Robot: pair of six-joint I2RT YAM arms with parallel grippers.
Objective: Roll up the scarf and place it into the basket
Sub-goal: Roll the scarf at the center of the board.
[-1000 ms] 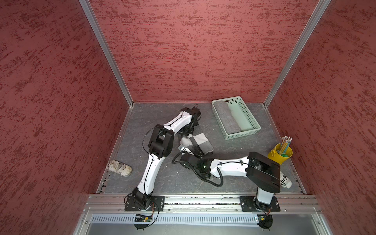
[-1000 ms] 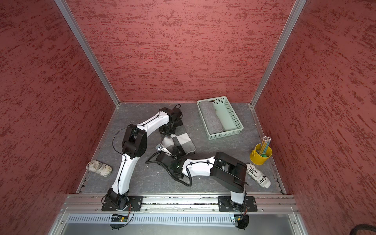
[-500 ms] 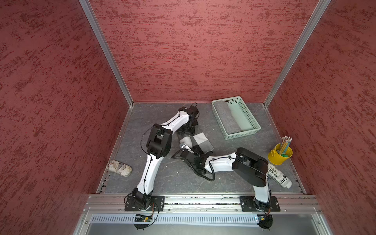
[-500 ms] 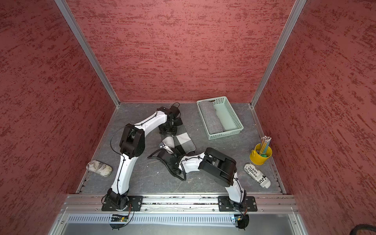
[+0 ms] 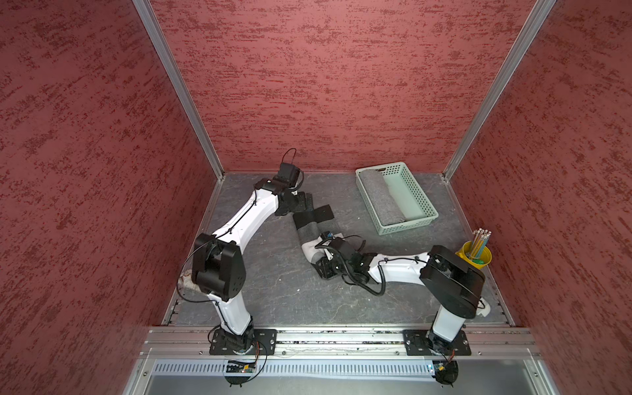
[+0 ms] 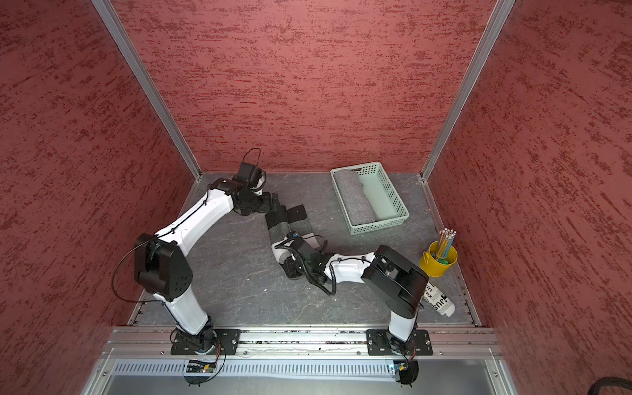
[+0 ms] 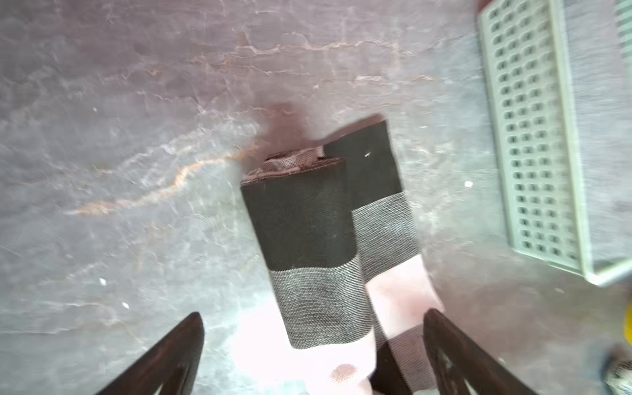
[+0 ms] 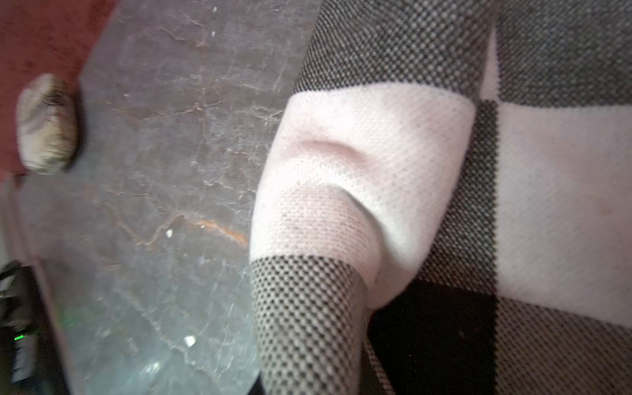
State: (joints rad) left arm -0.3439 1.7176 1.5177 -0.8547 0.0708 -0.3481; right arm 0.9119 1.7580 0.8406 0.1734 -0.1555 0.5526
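The scarf (image 5: 313,224), in black, grey and white blocks, lies partly rolled along mid-table in both top views (image 6: 285,227). Its far black end is just in front of my left gripper (image 5: 305,202), whose fingers stand wide apart. In the left wrist view the roll (image 7: 301,222) lies between and beyond those open fingers (image 7: 184,352). My right gripper (image 5: 319,261) is shut on the scarf's near white end. In the right wrist view the fabric (image 8: 359,164) bunches down into the jaws, which it hides. The mint-green basket (image 5: 403,226) stands at the back right.
A grey rolled cloth (image 5: 381,195) lies in the basket. A yellow pencil cup (image 5: 475,260) stands by the right wall, with a white printed tube (image 6: 441,302) in front of it. A crumpled pale object (image 8: 46,123) lies at the left edge.
My left gripper has opened and let go of the scarf's far end. My right gripper has shut on the near end, and its elbow swung back right. The scarf now lies longer.
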